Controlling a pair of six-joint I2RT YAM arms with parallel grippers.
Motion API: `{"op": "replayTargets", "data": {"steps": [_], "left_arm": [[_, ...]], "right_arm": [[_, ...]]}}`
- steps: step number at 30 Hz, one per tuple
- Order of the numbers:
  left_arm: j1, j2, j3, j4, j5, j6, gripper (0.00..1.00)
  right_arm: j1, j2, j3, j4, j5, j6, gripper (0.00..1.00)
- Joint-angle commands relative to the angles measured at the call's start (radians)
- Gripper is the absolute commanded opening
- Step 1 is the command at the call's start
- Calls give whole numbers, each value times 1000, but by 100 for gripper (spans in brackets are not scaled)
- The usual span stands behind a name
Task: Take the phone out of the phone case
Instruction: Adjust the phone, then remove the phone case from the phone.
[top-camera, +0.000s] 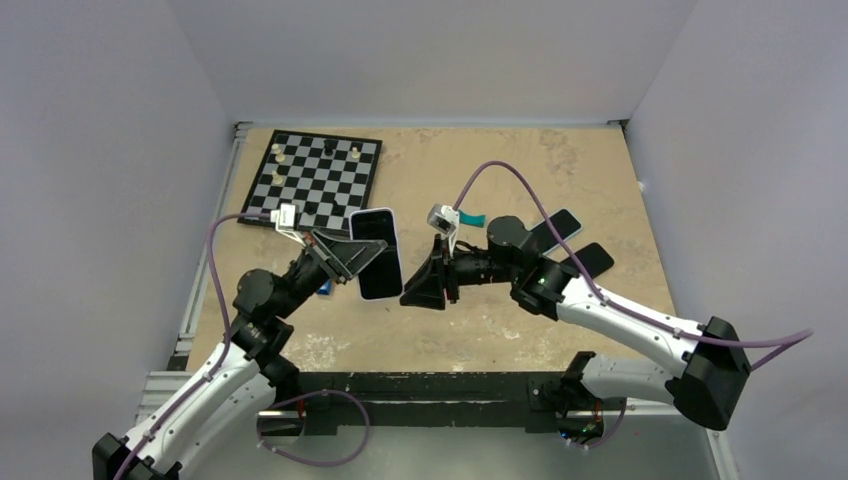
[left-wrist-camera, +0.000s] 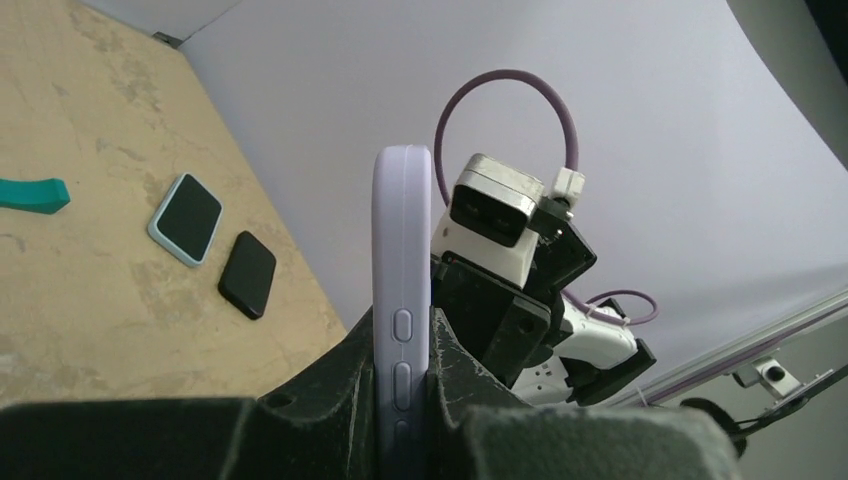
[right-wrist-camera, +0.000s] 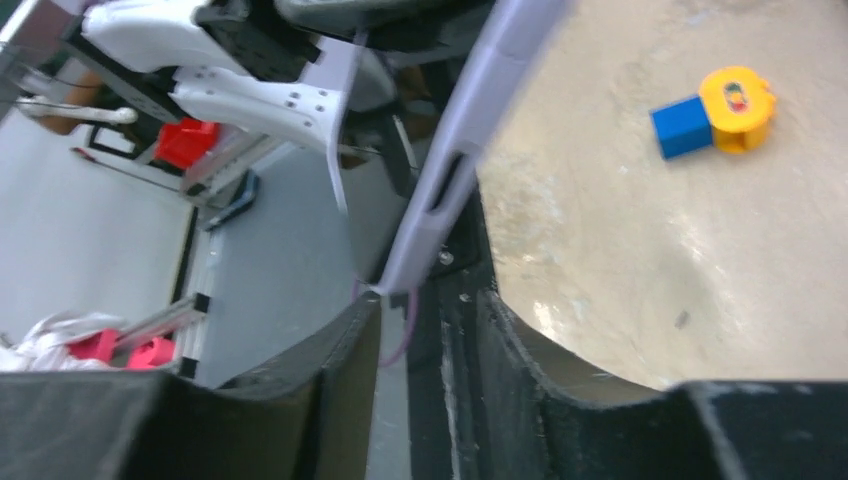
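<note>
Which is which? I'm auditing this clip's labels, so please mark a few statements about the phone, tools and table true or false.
1. The left tool holds the phone in its case off the table. True.
2. That case is red. False: it is lilac.
3. The chessboard is bare. False: a few pieces stand along its far edge.
4. Two other phones, a light blue one and a black one, lie flat on the table. True.
5. The right tool hangs far from the held phone. False: it is right at the phone's edge.
</note>
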Motion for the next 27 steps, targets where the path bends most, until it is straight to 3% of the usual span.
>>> {"op": "replayTargets", "data": {"steps": [1,6,10,15,20,27], "left_arm": [[-11,-55,3,16,-20,60,0],[-11,-80,-28,37,-93,65,0],[-12,-55,-24,62,-77,55,0],[-12,-43,-29,111,-10,21,0],[-12,-73,-48,119,-35,-17,0],[-12,-5,-52,232,-3,-65,0]], "right_arm": [[-32,-58,35,-172,55,-1,49],[-32,-137,27,-182,106,114,56],[-33,-157,22,-55,77,160,57],[-76,-67,125,-60,19,131,57],[-84,0,143,-50,-20,72,58],[-60,65,67,229,-67,248,53]]}}
